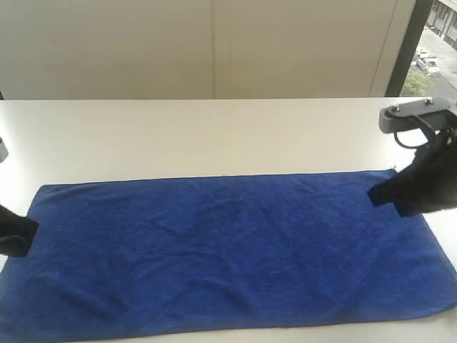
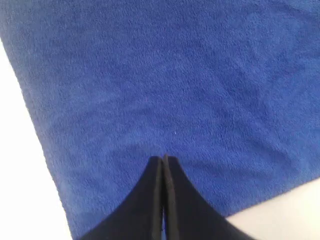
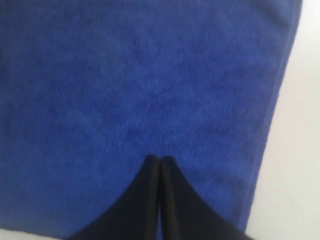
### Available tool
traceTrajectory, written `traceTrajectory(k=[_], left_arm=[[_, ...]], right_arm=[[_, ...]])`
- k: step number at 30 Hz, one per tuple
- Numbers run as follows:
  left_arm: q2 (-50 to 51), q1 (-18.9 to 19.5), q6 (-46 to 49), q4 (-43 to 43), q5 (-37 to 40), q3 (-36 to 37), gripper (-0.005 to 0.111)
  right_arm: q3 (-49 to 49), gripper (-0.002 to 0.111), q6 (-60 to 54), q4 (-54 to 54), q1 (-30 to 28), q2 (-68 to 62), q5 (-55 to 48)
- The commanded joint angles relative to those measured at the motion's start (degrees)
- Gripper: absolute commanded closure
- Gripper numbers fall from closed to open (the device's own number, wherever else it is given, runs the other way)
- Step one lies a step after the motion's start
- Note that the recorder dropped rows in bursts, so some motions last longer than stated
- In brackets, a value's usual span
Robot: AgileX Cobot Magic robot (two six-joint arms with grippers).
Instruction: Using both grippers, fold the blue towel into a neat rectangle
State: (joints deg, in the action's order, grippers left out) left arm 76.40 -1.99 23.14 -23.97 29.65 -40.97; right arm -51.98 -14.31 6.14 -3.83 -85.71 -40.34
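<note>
Exterior view: the pale surface (image 1: 214,128) carries the blue towel (image 1: 228,250), spread flat in a single layer, its long axis running left to right across the view. The left gripper (image 1: 28,230) sits at the towel's left short edge. The right gripper (image 1: 375,194) is over its right end, so each arm is nearest its own end. Both wrist views show the jaws pressed together with nothing between them, tips over the cloth; whether they touch it I cannot tell. No fold looks made yet.
</note>
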Motion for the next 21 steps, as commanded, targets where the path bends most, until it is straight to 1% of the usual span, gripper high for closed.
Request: traceTrajectory(k=[1, 4, 8, 10, 13, 18, 21], left_arm=[[-7.7, -0.5, -2.0, -1.3, -0.5, 8.1, 0.107], [-11.3, -0.5, -5.1, -1.9, -4.5, 14.7, 0.107], [-11.8, -0.5, -5.4, -2.7, -4.4, 17.6, 0.107], [-11.7, -0.5, -6.0, -2.8, -6.2, 19.2, 0.107], [-11.6, -0.5, -6.0, -1.3, -9.5, 20.8, 0.107], [-11.6, -0.5, -6.0, 0.3, -12.8, 22.2, 0.107], [-11.6, -0.5, -6.0, 1.1, -13.3, 22.2, 0.107]], right_arm=[[9.7, 0.108, 4.7, -1.4, 0.4, 3.9, 3.1], [16.1, 0.108, 7.3, -1.6, 0.4, 4.4, 6.3], [19.2, 0.108, 8.5, -2.1, 0.4, 4.4, 8.5], [19.5, 0.108, 12.4, -6.5, 0.4, 4.4, 8.8], [19.5, 0.108, 18.3, -12.3, 0.4, 4.2, 11.3], [19.5, 0.108, 19.2, -17.9, 0.4, 0.0, 13.1], [19.5, 0.108, 19.5, -18.4, 0.4, -1.7, 13.9]])
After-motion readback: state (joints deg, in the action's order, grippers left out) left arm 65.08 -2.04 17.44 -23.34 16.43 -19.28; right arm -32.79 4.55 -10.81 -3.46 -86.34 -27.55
